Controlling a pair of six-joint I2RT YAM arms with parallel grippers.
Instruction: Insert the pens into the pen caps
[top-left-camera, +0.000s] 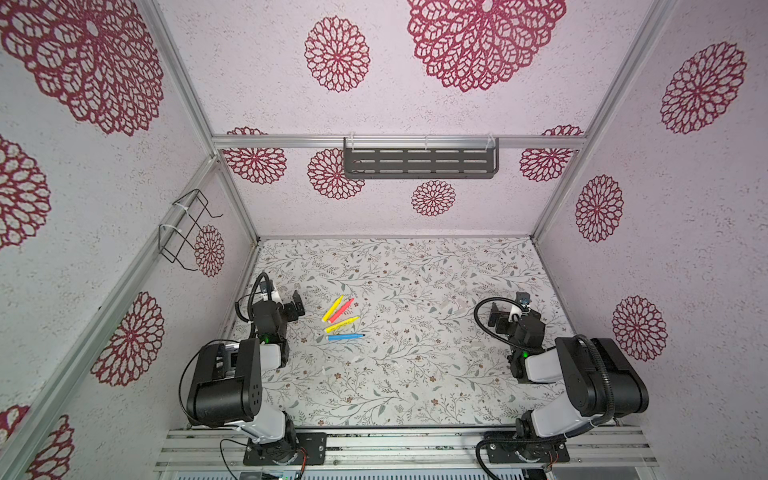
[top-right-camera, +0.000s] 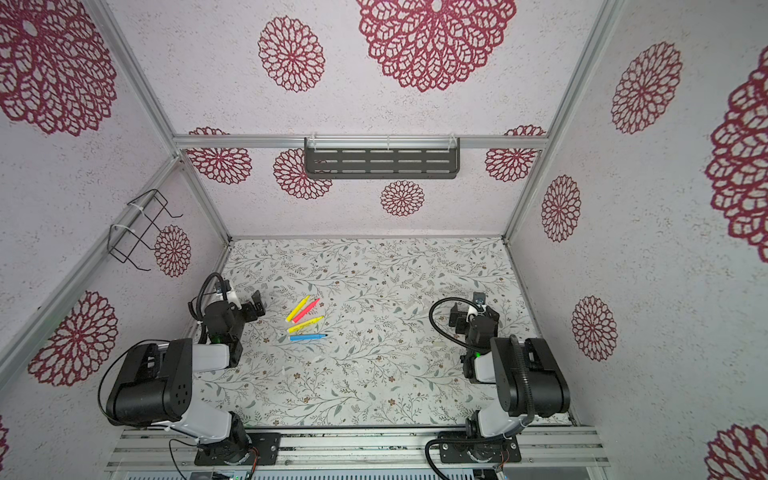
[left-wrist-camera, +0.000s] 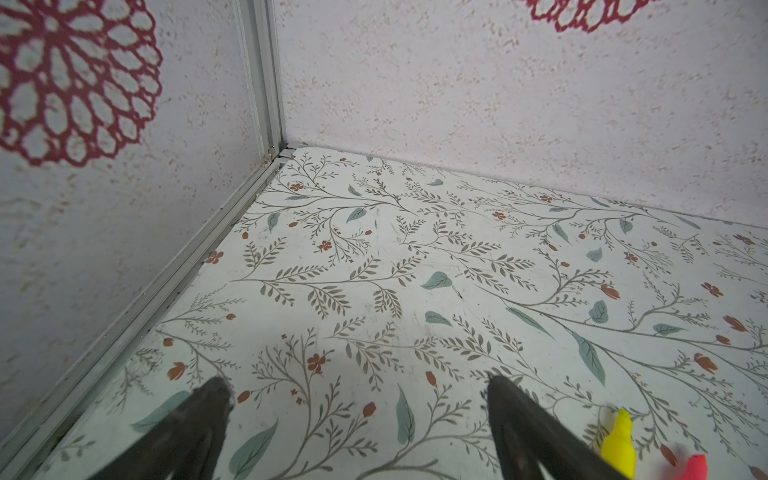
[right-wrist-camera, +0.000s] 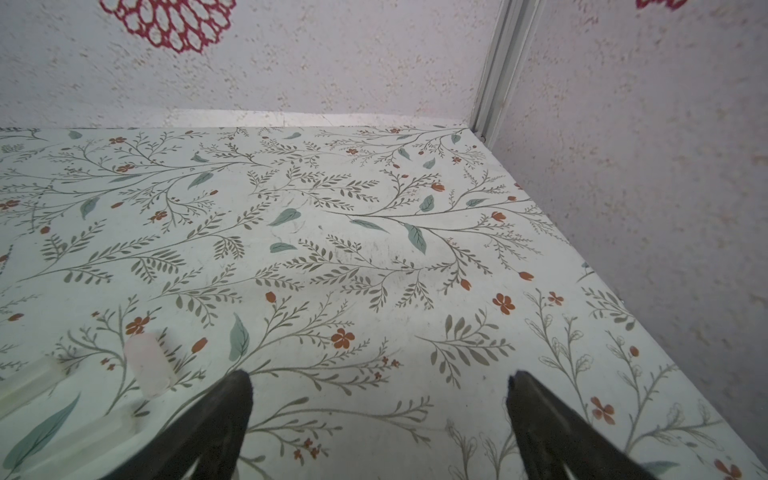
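Note:
Four pens lie together on the floral mat, left of its middle, in both top views: a yellow pen (top-left-camera: 333, 308) (top-right-camera: 298, 308), a red-pink pen (top-left-camera: 341, 310) (top-right-camera: 306, 311), a second yellow pen (top-left-camera: 341, 324) and a blue pen (top-left-camera: 345, 336) (top-right-camera: 307, 337). My left gripper (top-left-camera: 296, 306) (left-wrist-camera: 359, 384) stands open just left of them, empty; the left wrist view catches a yellow pen tip (left-wrist-camera: 619, 440). Translucent pen caps (right-wrist-camera: 147, 365) (top-left-camera: 450, 304) lie near my right gripper (top-left-camera: 494, 316) (right-wrist-camera: 380, 378), which is open and empty. Other caps are faint on the mat.
Patterned walls close the mat (top-left-camera: 415, 386) on three sides, with aluminium posts in the corners. A dark slotted shelf (top-left-camera: 419, 162) hangs on the back wall and a wire rack (top-left-camera: 187, 228) on the left wall. Both arm bases sit along the front rail.

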